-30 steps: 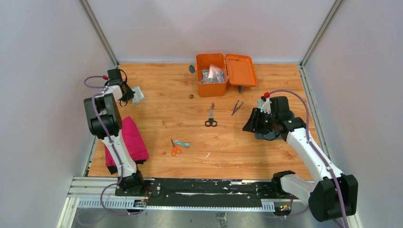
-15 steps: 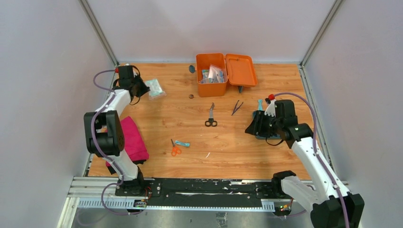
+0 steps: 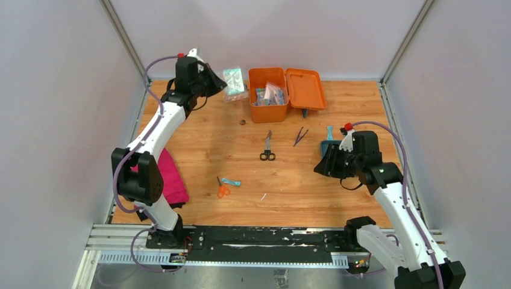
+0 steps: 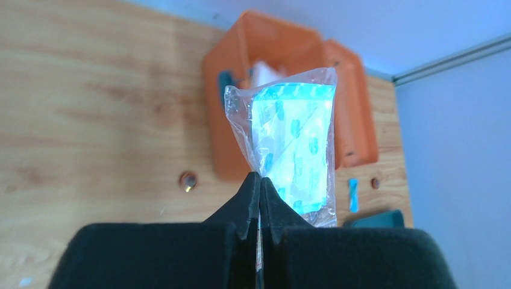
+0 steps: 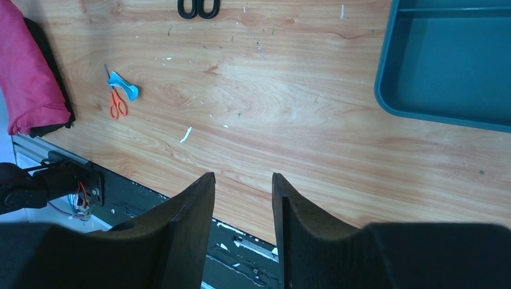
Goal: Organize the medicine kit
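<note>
**Ana:** So, from above, where was the medicine kit [image 3: 269,114]?

**Ben:** It stood at the far middle of the table, with its lid [image 3: 305,88] open to the right side. The left gripper [image 3: 224,84] hung just beside the kit, on its left and raised above the table. It was clamped on one clear packet [image 3: 234,80]. I judged that the next move had to go to the right, over the kit's left wall. The right gripper [image 3: 322,164] was well apart from the kit, so the left arm was the nearer one.

**Ana:** And the left wrist view?

**Ben:** The fingers [image 4: 252,195] were pressed together on the packet's [image 4: 295,144] left edge. Its long axis ran straight out from them, toward the kit [image 4: 220,150] beyond and below.

**Ana:** The right wrist view?

**Ben:** The right gripper [image 5: 243,198] was apart and held nothing. The kit was not visible there, but the table, the pink cloth, the orange scissors, a small blue piece, the black scissor handles and a large part of the teal tray [image 5: 446,60] were.

**Ana:** How many things did you count?

**Ben:** One kit, one held packet, one tray, two scissors, black [image 3: 267,150] and orange [image 3: 222,189], one pair of tweezers [image 3: 300,136] and one pink cloth [image 3: 169,177], all nearer to the arms than the kit.
</note>
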`<state>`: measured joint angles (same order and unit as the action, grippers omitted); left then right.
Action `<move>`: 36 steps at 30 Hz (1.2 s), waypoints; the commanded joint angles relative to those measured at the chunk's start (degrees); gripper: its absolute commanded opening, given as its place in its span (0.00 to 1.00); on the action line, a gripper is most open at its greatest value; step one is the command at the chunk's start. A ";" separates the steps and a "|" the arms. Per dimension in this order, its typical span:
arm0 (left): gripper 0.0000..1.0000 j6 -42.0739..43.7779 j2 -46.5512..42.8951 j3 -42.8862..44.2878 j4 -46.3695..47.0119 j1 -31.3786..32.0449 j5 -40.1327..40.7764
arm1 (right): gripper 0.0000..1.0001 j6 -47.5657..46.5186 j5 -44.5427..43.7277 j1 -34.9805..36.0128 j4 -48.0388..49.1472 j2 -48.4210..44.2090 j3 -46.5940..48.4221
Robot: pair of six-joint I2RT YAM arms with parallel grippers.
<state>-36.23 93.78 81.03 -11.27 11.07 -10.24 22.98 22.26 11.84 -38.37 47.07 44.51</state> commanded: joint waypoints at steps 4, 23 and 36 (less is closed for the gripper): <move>0.00 4.83 9.82 13.28 0.38 5.29 -3.97 | 0.45 0.17 -1.34 -0.59 -3.33 -1.50 0.72; 0.00 4.10 34.53 37.00 -0.49 9.67 -1.82 | 0.45 -0.60 -2.75 -0.67 -4.43 -0.69 0.04; 0.41 8.42 31.28 38.40 -5.45 9.67 1.63 | 0.45 -0.92 -3.25 -0.63 -5.61 -1.53 1.29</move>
<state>-30.24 129.80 117.93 -14.66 20.43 -10.04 22.90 19.86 11.84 -41.67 46.39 44.51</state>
